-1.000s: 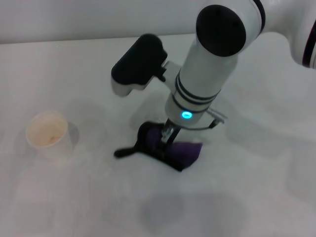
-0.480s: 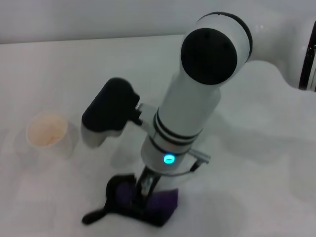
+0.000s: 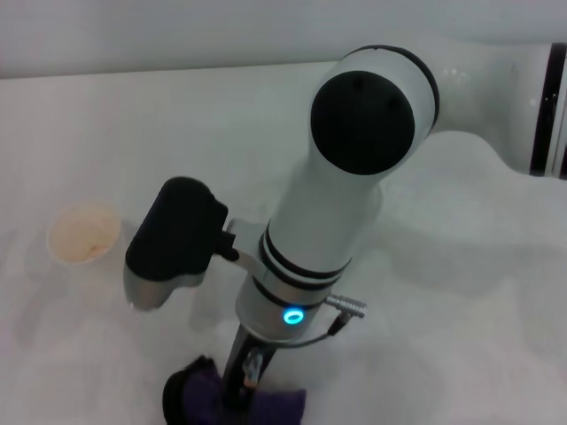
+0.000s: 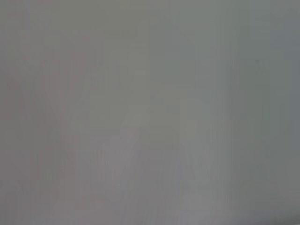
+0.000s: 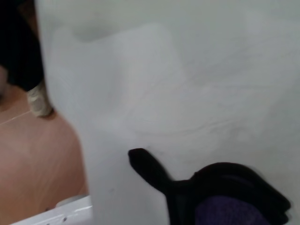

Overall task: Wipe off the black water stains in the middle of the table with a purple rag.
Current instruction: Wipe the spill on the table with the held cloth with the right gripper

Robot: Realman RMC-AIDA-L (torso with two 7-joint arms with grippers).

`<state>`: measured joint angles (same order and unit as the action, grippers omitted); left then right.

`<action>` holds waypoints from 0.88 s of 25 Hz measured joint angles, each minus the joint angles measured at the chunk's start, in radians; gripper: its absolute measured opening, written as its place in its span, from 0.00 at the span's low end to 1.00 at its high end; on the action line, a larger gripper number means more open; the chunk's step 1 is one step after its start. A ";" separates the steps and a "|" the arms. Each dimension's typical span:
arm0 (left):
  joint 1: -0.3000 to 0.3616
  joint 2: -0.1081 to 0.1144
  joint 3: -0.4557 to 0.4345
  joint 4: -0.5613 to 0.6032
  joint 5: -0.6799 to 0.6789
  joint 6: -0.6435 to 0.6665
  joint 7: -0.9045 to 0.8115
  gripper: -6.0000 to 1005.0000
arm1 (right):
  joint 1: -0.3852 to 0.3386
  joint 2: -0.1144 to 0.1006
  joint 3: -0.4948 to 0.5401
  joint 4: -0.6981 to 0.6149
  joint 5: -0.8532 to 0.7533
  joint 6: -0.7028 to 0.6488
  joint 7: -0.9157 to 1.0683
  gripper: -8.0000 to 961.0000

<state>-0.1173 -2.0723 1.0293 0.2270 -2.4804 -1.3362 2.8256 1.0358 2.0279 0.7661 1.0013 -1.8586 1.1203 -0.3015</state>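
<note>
My right gripper (image 3: 244, 379) is shut on the purple rag (image 3: 270, 409) and presses it onto the white table (image 3: 461, 336) at the near edge of the head view. The rag's black edging bulges out on its left. In the right wrist view the rag (image 5: 225, 208) lies on the table (image 5: 187, 84), with its black loop tail (image 5: 149, 168) stretched out from it. The black water stain shows in no view; it is hidden or out of view. The left gripper is not in view; the left wrist view shows only a blank grey surface.
A small paper cup (image 3: 82, 237) stands on the table at the left. The right arm's big white forearm (image 3: 341, 195) covers the middle of the table. The right wrist view shows the table's edge and brown floor (image 5: 37, 164) beyond it.
My right gripper has dragged the purple rag across the table toward the near edge and a little to the left. The cup has not moved.
</note>
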 joint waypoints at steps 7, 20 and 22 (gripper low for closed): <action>0.003 -0.001 -0.001 0.000 0.000 0.000 0.000 0.88 | 0.026 0.000 0.032 -0.101 -0.033 -0.080 0.007 0.11; -0.001 -0.002 -0.002 -0.004 0.000 0.009 0.000 0.88 | 0.037 0.000 0.127 -0.127 -0.330 -0.115 0.170 0.11; -0.001 -0.001 -0.005 -0.006 0.000 0.010 0.000 0.88 | 0.036 0.000 0.157 -0.125 -0.385 -0.101 0.191 0.11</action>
<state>-0.1182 -2.0736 1.0242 0.2210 -2.4804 -1.3266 2.8256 1.0722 2.0279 0.9233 0.8766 -2.2439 1.0194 -0.1107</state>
